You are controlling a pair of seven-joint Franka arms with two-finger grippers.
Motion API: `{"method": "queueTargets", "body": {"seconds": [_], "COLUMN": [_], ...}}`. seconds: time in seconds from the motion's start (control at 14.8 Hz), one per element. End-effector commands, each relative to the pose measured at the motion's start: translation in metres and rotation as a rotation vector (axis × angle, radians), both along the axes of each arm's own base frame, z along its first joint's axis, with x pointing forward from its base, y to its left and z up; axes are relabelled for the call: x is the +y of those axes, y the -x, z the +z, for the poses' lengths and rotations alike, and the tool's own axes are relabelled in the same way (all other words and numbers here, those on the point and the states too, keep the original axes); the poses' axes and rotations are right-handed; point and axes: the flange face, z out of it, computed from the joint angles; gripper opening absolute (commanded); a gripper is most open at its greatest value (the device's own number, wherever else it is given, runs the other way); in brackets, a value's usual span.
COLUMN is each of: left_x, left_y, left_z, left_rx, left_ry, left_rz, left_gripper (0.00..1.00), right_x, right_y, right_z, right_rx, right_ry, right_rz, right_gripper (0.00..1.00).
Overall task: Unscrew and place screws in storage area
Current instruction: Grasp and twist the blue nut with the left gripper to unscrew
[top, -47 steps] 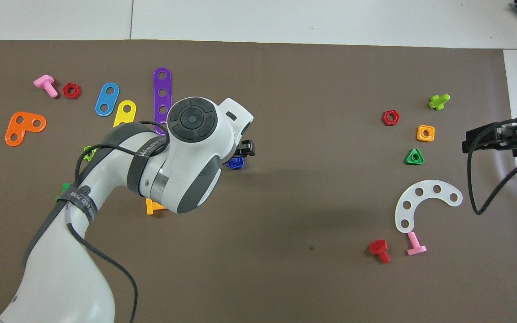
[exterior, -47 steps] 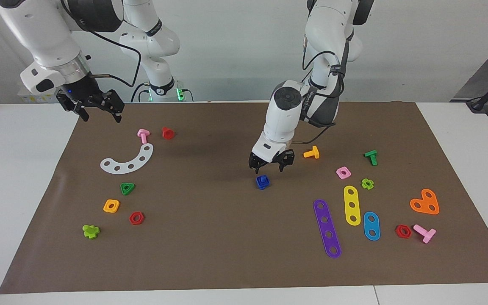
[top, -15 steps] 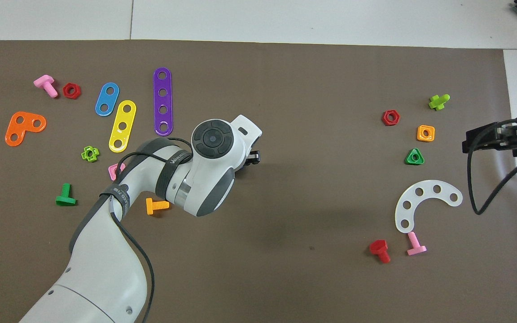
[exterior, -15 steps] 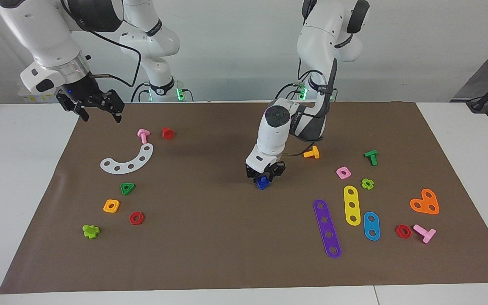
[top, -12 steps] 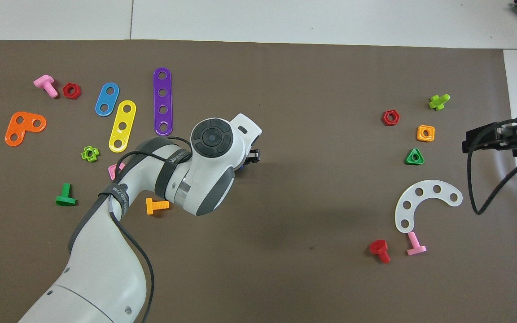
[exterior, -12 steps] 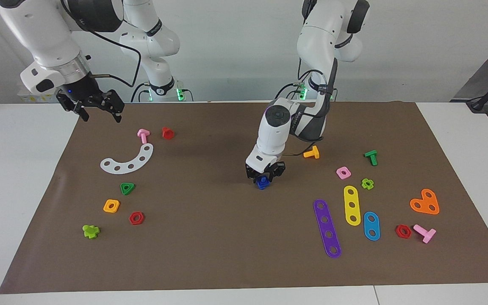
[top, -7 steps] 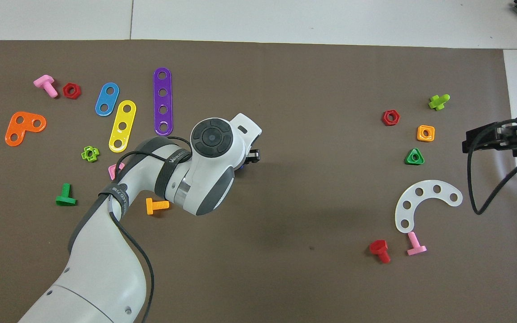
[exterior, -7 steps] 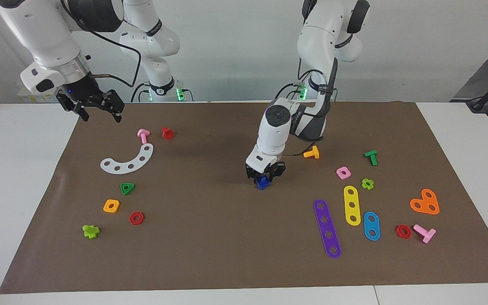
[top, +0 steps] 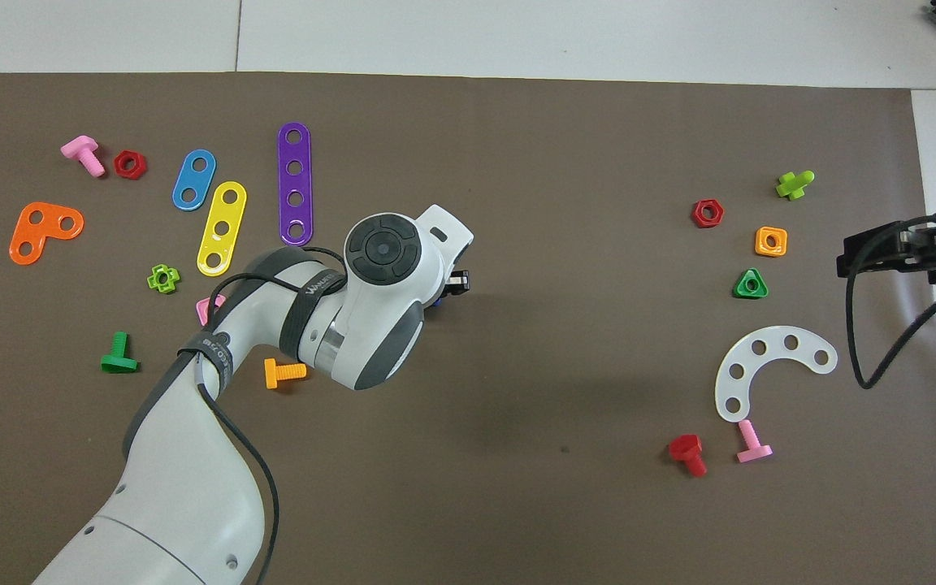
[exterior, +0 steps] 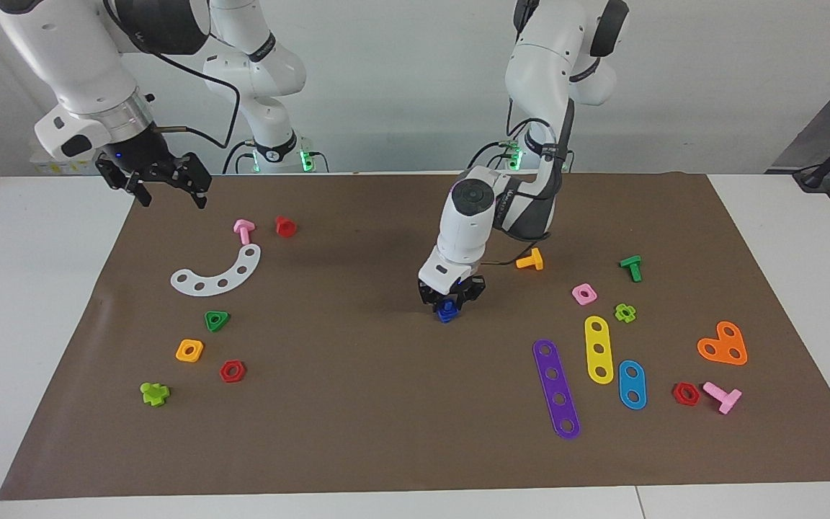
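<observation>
The blue screw, a small bolt with its nut, stands on the brown mat near the mat's middle. My left gripper is down on it from above, fingers closing on its upper part. In the overhead view the left wrist covers the blue screw except for a sliver of blue. My right gripper hangs open and holds nothing, over the middle of the mat's edge at the right arm's end, where it waits; the right gripper sits at the frame's edge in the overhead view.
Toward the left arm's end lie an orange bolt, a pink nut, a purple strip, a yellow strip and a light-blue plate. Toward the right arm's end lie a white arc, a green triangular nut and a red bolt.
The left gripper came down from just above the blue screw and its fingers are closing in on it. The screw stays in place. The right arm has not moved.
</observation>
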Motion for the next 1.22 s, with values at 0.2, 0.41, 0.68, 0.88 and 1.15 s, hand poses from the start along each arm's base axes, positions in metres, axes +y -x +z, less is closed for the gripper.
{"method": "queueTargets", "body": {"seconds": [0.2,0.41,0.68,0.88,1.15], "left_x": [0.002,0.001,-0.004,-0.006,0.021], "left_y": [-0.005,-0.007,-0.018,-0.02,-0.042], "left_z": [0.015,0.02,0.04,0.049,0.07], "left_rx": [0.0,0.01,0.038,0.092,0.115], "left_ry": [-0.007,-0.01,-0.019,-0.043,-0.047], "left_rz": [0.007,0.009,0.011,0.01,0.023], "left_gripper": [0.4,0.39,0.4,0.4,0.4], "right_x": [-0.001,-0.001,-0.002,-0.002,-0.002], "right_y": [0.006,0.006,0.006,0.006,0.006], "right_z": [0.001,0.001,0.001,0.001,0.001], "right_rx": [-0.007,-0.007,-0.007,-0.007,-0.007], "right_ry": [-0.003,-0.003,-0.003,-0.003,-0.003], "right_rz": [0.019,0.019,0.017,0.017,0.018], "right_gripper": [1.0,1.0,1.0,1.0,1.0]}}
